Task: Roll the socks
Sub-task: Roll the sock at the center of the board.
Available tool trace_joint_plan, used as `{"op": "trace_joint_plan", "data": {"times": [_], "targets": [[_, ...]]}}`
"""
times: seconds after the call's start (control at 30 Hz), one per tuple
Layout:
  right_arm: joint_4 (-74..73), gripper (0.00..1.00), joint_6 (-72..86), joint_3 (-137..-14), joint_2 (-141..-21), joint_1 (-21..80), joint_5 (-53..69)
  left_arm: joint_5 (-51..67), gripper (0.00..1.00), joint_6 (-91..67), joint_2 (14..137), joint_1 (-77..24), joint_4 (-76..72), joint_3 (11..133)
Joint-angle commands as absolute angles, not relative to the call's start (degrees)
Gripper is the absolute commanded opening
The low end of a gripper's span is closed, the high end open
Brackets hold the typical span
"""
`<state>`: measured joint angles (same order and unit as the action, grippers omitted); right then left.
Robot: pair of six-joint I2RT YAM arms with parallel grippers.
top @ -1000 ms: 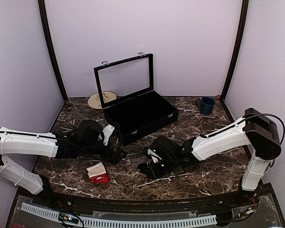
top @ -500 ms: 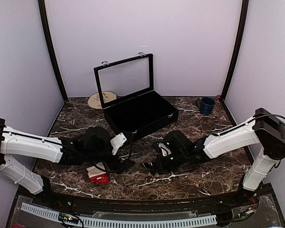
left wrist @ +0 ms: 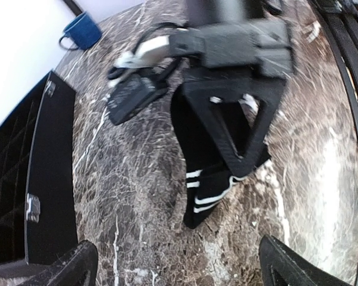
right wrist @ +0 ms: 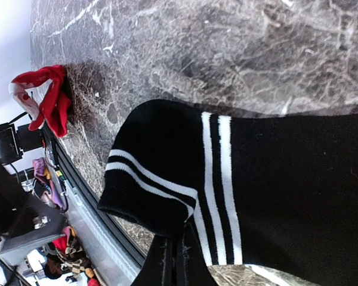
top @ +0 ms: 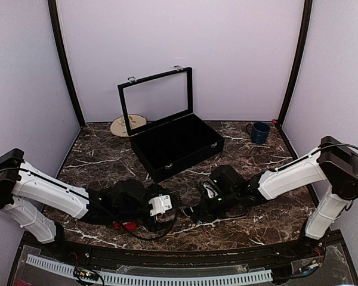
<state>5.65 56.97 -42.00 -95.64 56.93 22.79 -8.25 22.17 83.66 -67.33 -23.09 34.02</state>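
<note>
Fingers of the right gripper [right wrist: 174,250] were clenched tight. They appeared to pinch a fold at the cuff end of a white-striped black fabric sock [right wrist: 274,196], which lay flat on the dark veined marble table [right wrist: 256,47]. Facing it, the left gripper [left wrist: 176,247] hung released, jaws spread wide and holding nothing, aimed at that same cuff. Near the table's front edge sat the soft bright-red socks with a cream band [right wrist: 51,101], bunched into a small bundle. They lay apart from the black one and just beside the left wrist. Farther back stood an open black hinged case [left wrist: 48,179]. Rolling the black sock looked like the step in hand. Done well, the open claw would probably pin the fabric flat while the pinched end turned over snugly. Keeping the edges aligned would likely stop slack from loosening the roll.
</note>
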Motion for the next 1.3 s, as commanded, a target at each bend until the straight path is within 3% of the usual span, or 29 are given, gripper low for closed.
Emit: {"op": "trace_joint_plan", "data": {"times": [0.0, 0.13, 0.27, 0.47, 0.6, 0.9, 1.03, 1.27], "targets": [[7.5, 0.00, 58.6, -41.5, -96.2, 56.3, 24.9, -8.1, 0.97, 36.5, 84.9, -68.9, -30.4, 30.9], [7.4, 0.00, 58.8, -41.3, -96.2, 55.9, 25.9, -3.2, 0.97, 46.4, 84.6, -69.8, -36.6, 26.8], [7.1, 0.00, 58.6, -41.3, -96.1, 55.7, 26.9, -5.4, 0.94, 50.1, 87.1, -69.9, -38.9, 27.2], [5.8, 0.00, 58.4, -41.0, -95.5, 55.7, 28.0, -9.1, 0.80, 53.7, 92.7, -70.4, -41.1, 31.2], [5.7, 0.00, 58.8, -40.5, -95.4, 55.6, 28.8, -10.1, 0.78, 56.9, 96.2, -70.6, -44.3, 32.4], [5.9, 0.00, 59.5, -40.9, -96.2, 55.4, 31.3, -11.1, 0.70, 58.1, 100.4, -70.6, -42.6, 36.2], [4.9, 0.00, 59.1, -41.5, -96.0, 55.3, 31.9, -11.2, 0.57, 58.7, 100.8, -70.6, -40.3, 37.2], [4.5, 0.00, 59.0, -40.6, -95.4, 55.1, 32.3, -10.6, 0.54, 57.6, 100.8, -70.6, -37.3, 37.6]]}}
